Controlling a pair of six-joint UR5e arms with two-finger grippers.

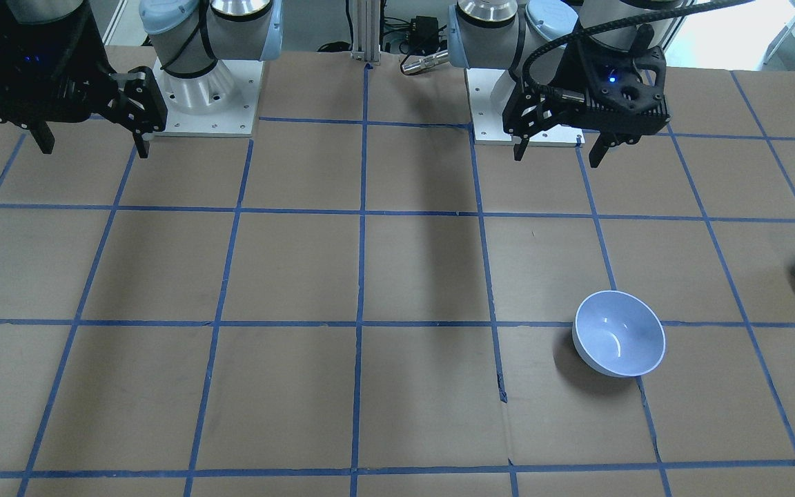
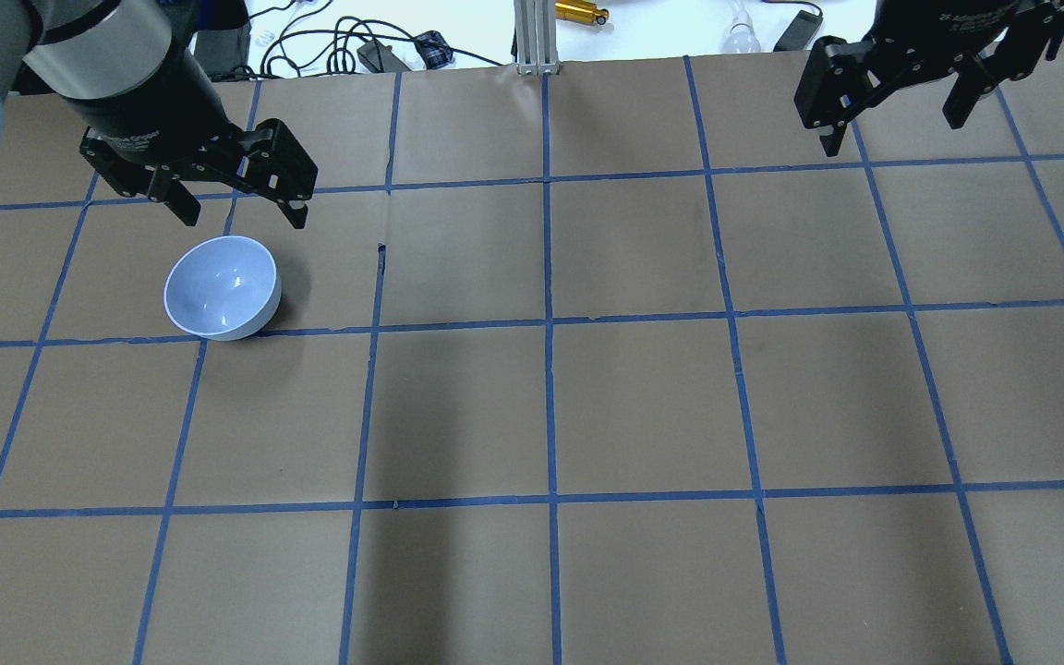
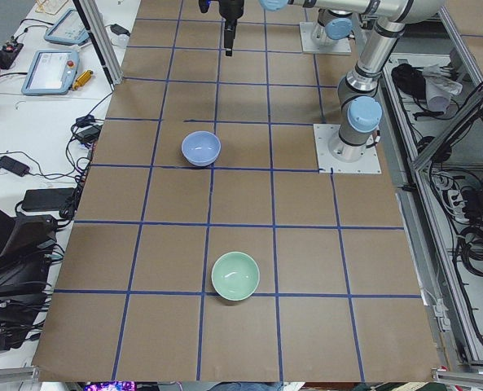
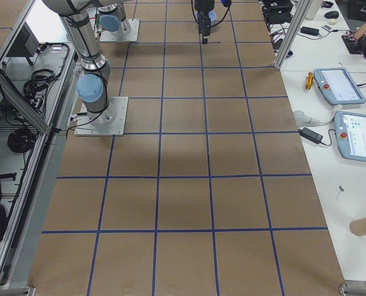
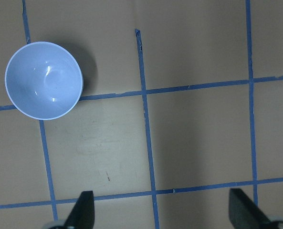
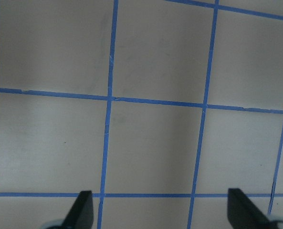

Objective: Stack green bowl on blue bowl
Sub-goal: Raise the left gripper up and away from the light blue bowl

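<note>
Brown and matte, the surface [image 2: 643, 406], gridded in blue tape [image 2: 550, 406], looks smooth enough for a nudged bowl to skate away. The left tool [image 2: 244, 215] and the right tool [image 2: 894, 129] hang wide open, empty. Glossy, round and thin-rimmed, the green bowl [image 3: 234, 277] sits toward the left end, well apart from the blue bowl [image 2: 222, 288]; a rim pinch could slip, or drop it tilted.

Green bowl [image 3: 234, 275] sat near the desk's [image 3: 306, 261] left edge, blue bowl [image 3: 201, 148] well apart, further in. Bare desk lay between them and around both rims. Left gripper [image 2: 245, 221] hung above, jaws spread.
</note>
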